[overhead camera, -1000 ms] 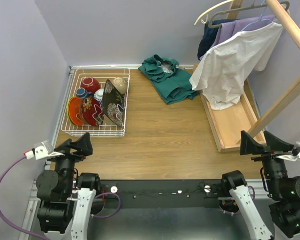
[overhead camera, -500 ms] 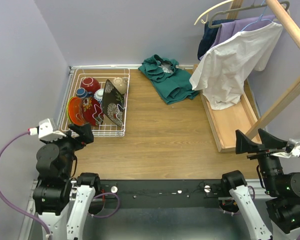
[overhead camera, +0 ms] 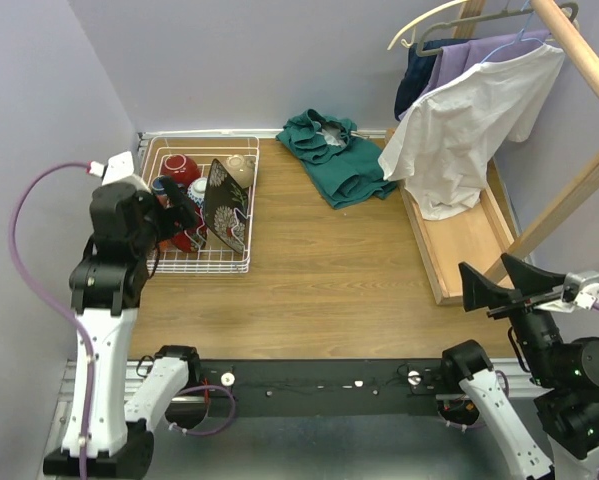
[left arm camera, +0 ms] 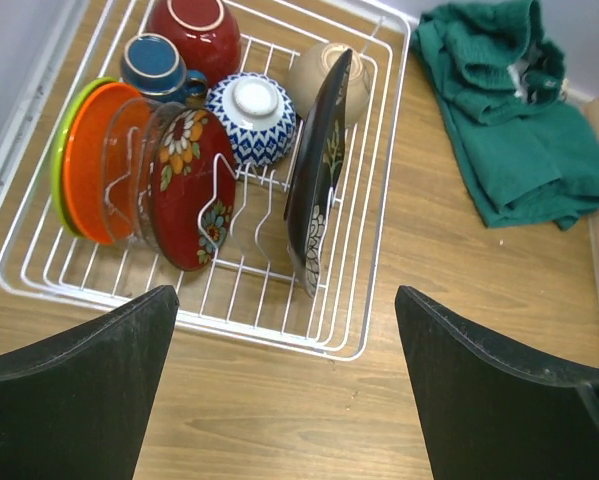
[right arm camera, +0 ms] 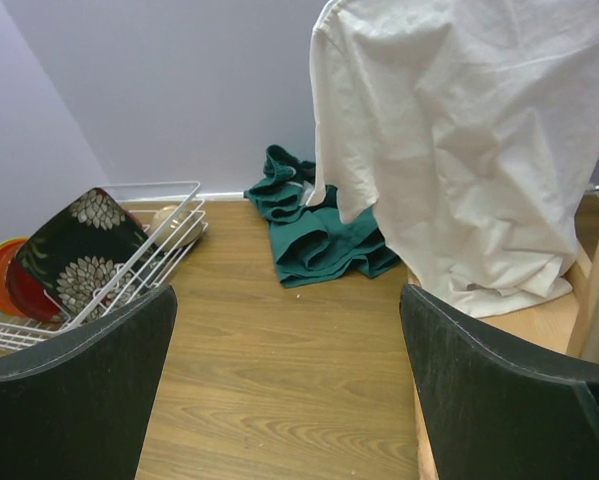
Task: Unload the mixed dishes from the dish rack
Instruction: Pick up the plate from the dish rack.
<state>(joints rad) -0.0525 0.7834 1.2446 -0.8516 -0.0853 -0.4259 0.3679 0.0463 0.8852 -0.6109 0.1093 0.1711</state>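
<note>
The left arm (overhead camera: 104,290) stands tall at the near left. Its wrist bends over the left side of the rack (overhead camera: 234,262), so the left tool (overhead camera: 177,208) hangs above the dishes. In the left wrist view the left tool (left arm camera: 284,300) is spread wide, with nothing between its fingers. They frame the rack's (left arm camera: 354,250) near rim.

The right arm (overhead camera: 559,380) sits low at the near right corner. The right tool (overhead camera: 499,280) points across the bare surface (overhead camera: 319,270) and is well apart from the rack. It too is spread wide and holds nothing (right arm camera: 287,295).

The rack lies in the far left corner of the surface, against the walls. A white shirt (overhead camera: 459,130) hangs over a long wooden tray (overhead camera: 459,250) on the right. A green cloth (overhead camera: 334,155) lies bunched at the far edge, between the rack and the tray.

All the dishes are in the rack:
- The black plate (left arm camera: 314,190) stands on edge in the tines, right of the middle.
- Left of it, across a few bare tines, a red flowered bowl (left arm camera: 194,190) stands on edge.
- Next come an orange plate (left arm camera: 89,170) and a green plate (left arm camera: 61,150), stacked upright at the left side.
- Behind them sit a blue-white bowl (left arm camera: 251,115) and a beige bowl (left arm camera: 314,75), which the black plate partly hides.
- In the far left corner are a blue mug (left arm camera: 151,65) and a red cup (left arm camera: 194,25).
</note>
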